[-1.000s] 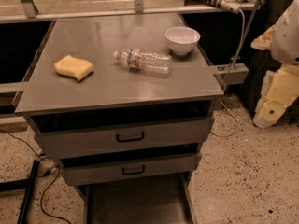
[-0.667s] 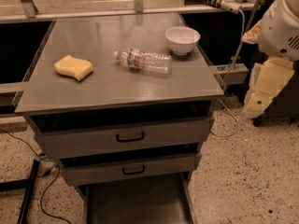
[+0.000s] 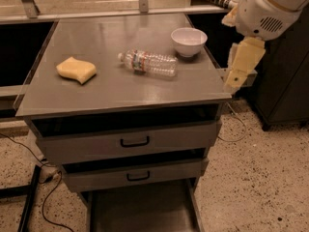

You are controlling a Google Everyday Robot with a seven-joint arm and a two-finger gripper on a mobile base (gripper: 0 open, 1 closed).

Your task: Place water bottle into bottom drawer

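One camera view, where we log a small clear ribbed plastic water bottle [image 3: 148, 63] lying on its side on the grey metal cabinet top [image 3: 111, 93]. Its long axis runs left to right with the white cap leftward. Its base end points towards the cream-coloured gripper [image 3: 240, 70], which hangs off the right edge, well apart, and that gripper is wide open. We also list a white round bowl [image 3: 189, 41] near the base end, which we judge crowds the reach, a yellow sponge [image 3: 76, 69] far left, and the wide shallow grey bottom drawer [image 3: 145, 209] open under two handled drawers [image 3: 130, 141].
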